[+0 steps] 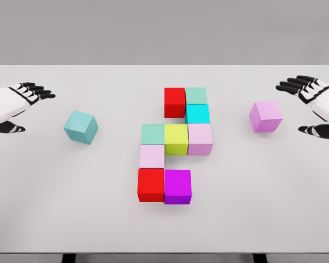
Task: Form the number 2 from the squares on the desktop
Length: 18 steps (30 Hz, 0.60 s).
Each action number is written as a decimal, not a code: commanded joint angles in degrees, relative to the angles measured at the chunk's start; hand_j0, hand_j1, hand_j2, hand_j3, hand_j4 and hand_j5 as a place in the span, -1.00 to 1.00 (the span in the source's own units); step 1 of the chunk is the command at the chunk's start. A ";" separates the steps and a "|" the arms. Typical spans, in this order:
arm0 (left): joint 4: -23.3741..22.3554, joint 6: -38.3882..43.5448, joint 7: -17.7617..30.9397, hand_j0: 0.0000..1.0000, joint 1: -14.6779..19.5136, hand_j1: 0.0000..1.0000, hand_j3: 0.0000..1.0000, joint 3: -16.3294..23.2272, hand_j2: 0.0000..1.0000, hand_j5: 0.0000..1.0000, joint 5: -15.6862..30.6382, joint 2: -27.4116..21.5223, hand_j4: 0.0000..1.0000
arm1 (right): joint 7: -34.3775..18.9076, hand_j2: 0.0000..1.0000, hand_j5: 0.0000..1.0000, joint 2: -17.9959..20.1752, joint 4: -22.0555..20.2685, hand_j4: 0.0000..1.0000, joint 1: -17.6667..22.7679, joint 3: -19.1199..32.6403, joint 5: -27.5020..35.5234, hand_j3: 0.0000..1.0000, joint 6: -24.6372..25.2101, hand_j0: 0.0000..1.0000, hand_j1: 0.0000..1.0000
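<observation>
From the head view you see both hands spread and holding nothing: the left hand [23, 98] at the table's [55, 208] left edge, the right hand [310, 96] at its right edge, both forearms cut off by the frame. The cluster of nine cubes [174, 145] sits mid-table, faces touching. A loose teal cube [80, 127] lies near the left hand, a loose pink cube [265, 116] near the right. The cubes' far sides are hidden.
</observation>
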<state>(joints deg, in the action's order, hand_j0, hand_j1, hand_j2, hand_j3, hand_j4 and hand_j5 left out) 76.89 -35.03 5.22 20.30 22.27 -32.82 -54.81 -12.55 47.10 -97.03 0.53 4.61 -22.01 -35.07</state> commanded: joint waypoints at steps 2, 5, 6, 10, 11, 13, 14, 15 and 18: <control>0.02 0.03 -0.03 1.00 0.09 1.00 1.00 0.05 1.00 1.00 0.31 0.59 1.00 | -0.20 1.00 1.00 -0.16 -0.36 1.00 0.00 0.22 -0.58 1.00 0.07 1.00 1.00; 0.02 0.03 -0.03 1.00 0.35 1.00 1.00 0.40 1.00 1.00 0.13 0.76 1.00 | -0.11 1.00 1.00 -0.16 -2.90 1.00 -0.97 0.58 -0.40 1.00 0.07 1.00 1.00; 0.02 0.03 -0.03 1.00 0.44 1.00 1.00 0.49 1.00 1.00 0.13 1.20 1.00 | -0.20 1.00 1.00 -0.16 -3.17 1.00 -1.41 0.58 -0.40 1.00 0.07 1.00 1.00; -0.25 0.03 -0.03 1.00 5.01 1.00 1.00 8.31 1.00 1.00 0.22 1.55 1.00 | -9.24 1.00 1.00 -1.48 -3.17 1.00 -6.23 -0.39 -3.92 1.00 0.07 1.00 1.00; -0.34 0.03 -0.03 1.00 5.10 1.00 1.00 8.66 1.00 1.00 0.22 1.55 1.00 | -11.51 1.00 1.00 -2.09 -3.00 1.00 -7.20 -1.00 -3.92 1.00 0.07 1.00 1.00; -0.42 0.03 -0.03 1.00 5.36 1.00 1.00 9.10 1.00 1.00 0.57 0.94 1.00 | -19.97 1.00 1.00 -2.36 -1.15 1.00 -12.82 -4.61 -5.23 1.00 0.07 1.00 1.00; -0.51 0.03 -0.03 1.00 5.71 1.00 1.00 9.19 1.00 1.00 0.48 0.76 1.00 | -20.76 0.99 0.99 -2.36 -0.10 0.99 -14.76 -5.92 -5.76 0.99 0.07 0.99 0.99; -0.77 0.03 -0.12 1.00 6.41 1.00 1.00 10.33 1.00 1.00 0.57 0.76 1.00 | -20.85 0.99 0.99 -2.01 1.05 0.99 -17.66 -8.30 -7.25 0.99 0.07 0.99 0.99; -2.09 0.03 -0.56 1.00 9.32 1.00 1.00 15.25 1.00 1.00 2.50 1.11 1.00 | -20.94 0.99 0.99 -1.39 5.88 0.99 -24.25 -12.87 -9.28 0.99 0.07 0.99 0.99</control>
<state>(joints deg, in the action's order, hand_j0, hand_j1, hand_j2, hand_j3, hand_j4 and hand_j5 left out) 75.49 -35.02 4.86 29.71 34.85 -31.55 -53.71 -31.99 45.46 -93.95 -25.92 -5.17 -29.82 -35.06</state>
